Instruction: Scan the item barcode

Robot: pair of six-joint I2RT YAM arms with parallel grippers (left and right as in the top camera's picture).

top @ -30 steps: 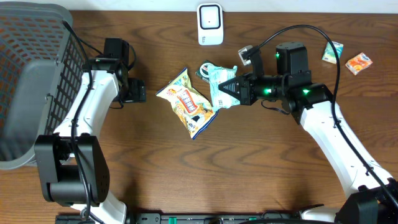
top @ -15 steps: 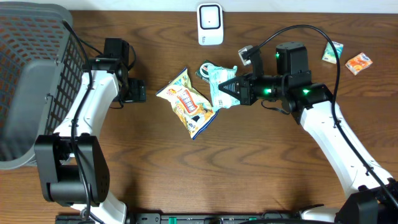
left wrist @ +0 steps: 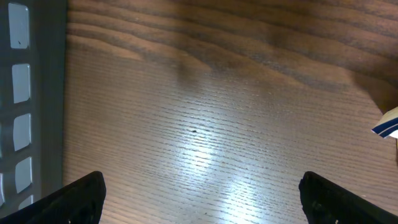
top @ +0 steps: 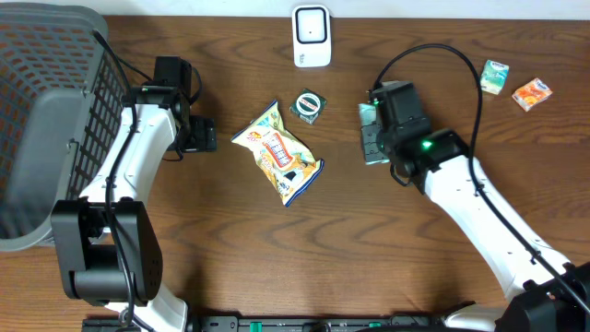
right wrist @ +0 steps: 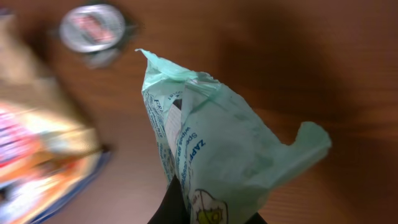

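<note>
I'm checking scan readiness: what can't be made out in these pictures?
- Barcode on the green packet: right wrist view, crumpled folds hide it; overhead, the arm covers most of it.
- Fingers of the right hand: right wrist view, cut off by the bottom edge.
- Print on the chip bag: right wrist view, blurred.
- Labels on the small packets: overhead, too small.

Light is being thrown back in a soft sheen by the smooth, fine-grained wooden table point(left wrist: 199, 143). The pale green packet point(right wrist: 211, 155) is being seen as thin, crinkled plastic film, faintly glossy, the snack bag point(top: 278, 152) as shiny printed film, the basket point(top: 46, 55) as matt grey plastic mesh, and the scanner point(top: 312, 35) as smooth white plastic.
</note>
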